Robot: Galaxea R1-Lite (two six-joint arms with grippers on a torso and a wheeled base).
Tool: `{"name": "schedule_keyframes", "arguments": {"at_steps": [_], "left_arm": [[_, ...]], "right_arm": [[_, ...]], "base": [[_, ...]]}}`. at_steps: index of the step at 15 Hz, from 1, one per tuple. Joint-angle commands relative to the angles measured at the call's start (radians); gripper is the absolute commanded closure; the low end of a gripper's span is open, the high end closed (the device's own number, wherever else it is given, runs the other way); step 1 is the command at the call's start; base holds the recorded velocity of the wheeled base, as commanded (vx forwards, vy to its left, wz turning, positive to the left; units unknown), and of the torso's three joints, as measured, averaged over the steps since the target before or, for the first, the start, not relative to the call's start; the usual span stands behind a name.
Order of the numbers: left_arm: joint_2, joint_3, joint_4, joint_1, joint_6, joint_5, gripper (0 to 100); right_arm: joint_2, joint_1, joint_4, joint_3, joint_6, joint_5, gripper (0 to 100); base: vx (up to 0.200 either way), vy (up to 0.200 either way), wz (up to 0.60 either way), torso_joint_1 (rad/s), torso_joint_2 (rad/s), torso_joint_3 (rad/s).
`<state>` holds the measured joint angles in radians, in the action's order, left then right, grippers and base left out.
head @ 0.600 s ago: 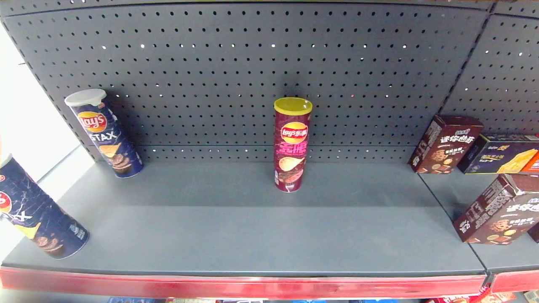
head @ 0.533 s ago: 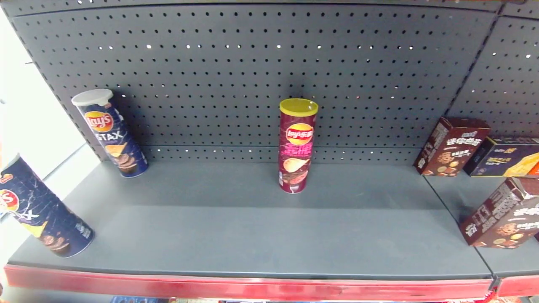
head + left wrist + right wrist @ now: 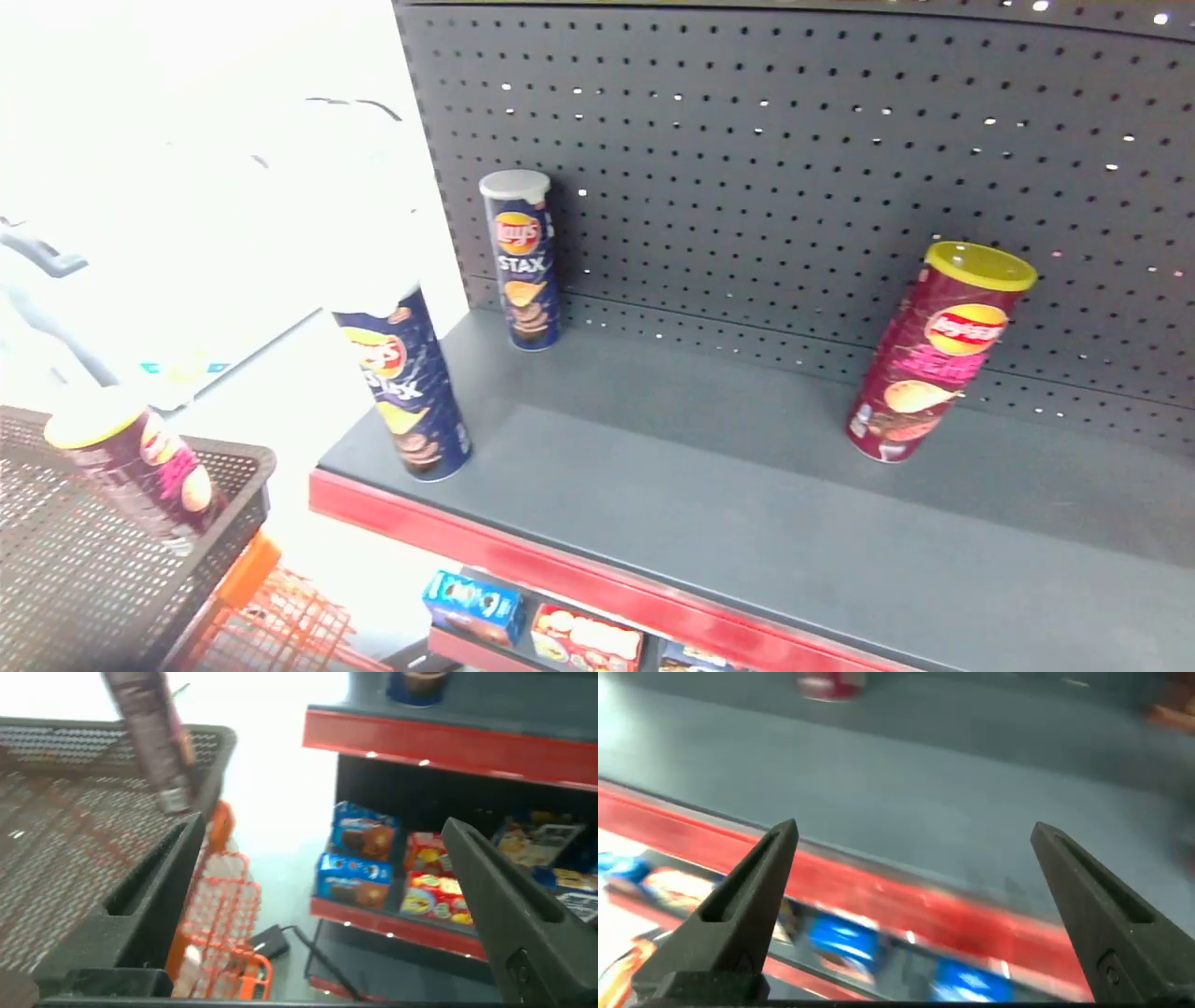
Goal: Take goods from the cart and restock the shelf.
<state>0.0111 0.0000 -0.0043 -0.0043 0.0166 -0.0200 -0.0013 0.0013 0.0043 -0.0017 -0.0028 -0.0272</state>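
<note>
can (image 3: 131,462) stands, apparently leaning, in the cart (image 3: 56,560) beside the shelf (image 3: 700,485). left jaws wide and empty, facing the cart; right jaws wide and empty at the shelf edge. risk: a nudge on approach likely topples the can; a swinging arm could clip the front blue can (image 3: 403,392).
</note>
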Motion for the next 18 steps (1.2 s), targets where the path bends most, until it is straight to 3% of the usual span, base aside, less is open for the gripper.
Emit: {"name": "schedule_keyframes", "arguments": {"at_steps": [1, 8, 11, 12, 13, 14, 15, 17, 18], "left_arm": [[0.000, 0.000, 0.000, 0.000, 0.000, 0.000, 0], [0.000, -0.018, -0.003, 0.000, 0.002, -0.006, 0], [0.084, -0.124, 0.058, -0.017, -0.004, -0.012, 0], [0.222, -0.229, 0.079, -0.040, -0.015, -0.008, 0], [0.293, -0.264, 0.079, -0.122, -0.023, 0.055, 0], [0.313, -0.268, 0.079, -0.137, -0.026, 0.092, 0], [0.388, -0.279, 0.075, -0.181, -0.035, 0.209, 0], [0.495, -0.301, 0.072, -0.089, -0.041, 0.210, 0], [0.576, -0.327, 0.072, -0.069, -0.075, 0.213, 0]], "right_arm": [[0.001, 0.000, 0.000, 0.000, 0.000, 0.000, 0], [0.001, 0.000, 0.000, 0.000, 0.000, 0.000, 0], [0.001, 0.000, 0.000, 0.000, 0.000, 0.000, 0], [0.001, 0.000, 0.000, 0.000, 0.000, 0.000, 0], [0.001, 0.000, 0.000, 0.000, 0.000, 0.000, 0], [0.001, 0.000, 0.000, 0.000, 0.000, 0.000, 0], [0.001, 0.000, 0.000, 0.000, 0.000, 0.000, 0], [0.001, 0.000, 0.000, 0.000, 0.000, 0.000, 0], [0.001, 0.000, 0.000, 0.000, 0.000, 0.000, 0]], "base": [[0.000, 0.000, 0.60, 0.002, 0.00, -0.002], [0.000, 0.000, 0.00, 0.000, 0.00, 0.000], [0.000, 0.000, 0.00, 0.000, 0.00, 0.000], [0.000, 0.000, 0.00, 0.000, 0.00, 0.000], [0.000, 0.000, 0.00, 0.000, 0.00, 0.000], [0.000, 0.000, 0.00, 0.000, 0.00, 0.000], [0.000, 0.000, 0.00, 0.000, 0.00, 0.000], [0.000, 0.000, 0.00, 0.000, 0.00, 0.000], [0.000, 0.000, 0.00, 0.000, 0.00, 0.000]]}}
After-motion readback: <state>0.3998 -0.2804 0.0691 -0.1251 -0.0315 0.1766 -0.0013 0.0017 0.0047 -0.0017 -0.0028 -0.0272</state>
